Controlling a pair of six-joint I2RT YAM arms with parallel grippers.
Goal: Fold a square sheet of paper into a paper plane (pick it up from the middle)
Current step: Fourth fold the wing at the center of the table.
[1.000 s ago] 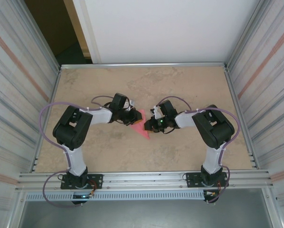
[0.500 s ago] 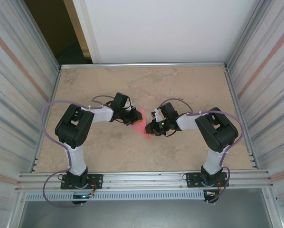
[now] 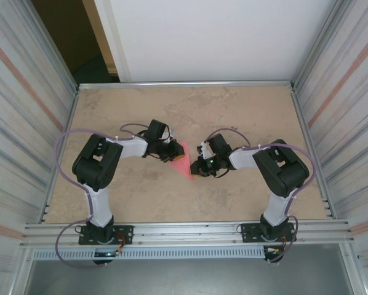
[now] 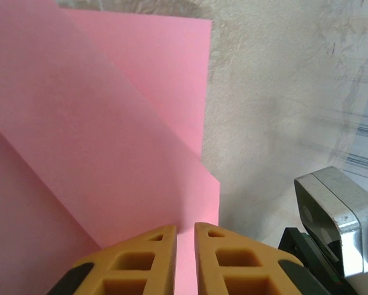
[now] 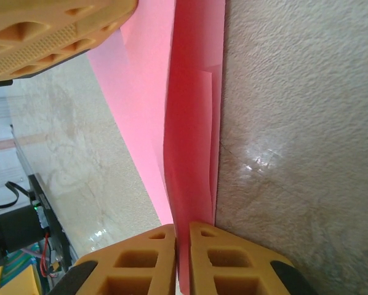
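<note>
Two arms on the bench, a left arm and a right arm, and one pink paper between them. It is folded into a pointed wedge, the wide end toward the back and the tip toward the near rail.

The paper sits about mid-bench, well apart from every edge. Ribbed metal walls close in both sides and a white panel stands behind. There is bare bench all round, most of it at the back, with less room in front, where the arm bases stand. Both wrists are bent inward, so the two sets of fingers nearly meet over the paper.

The left fingers have the wedge's upper left edge. From the left wrist, the left fingers are closed to a thin slit with paper running into it, layers overlapping above.

The right fingers are on the lower right edge near the tip. From the right wrist, the right fingers are pinched nearly together on the paper, whose edge stands up off the bench.
</note>
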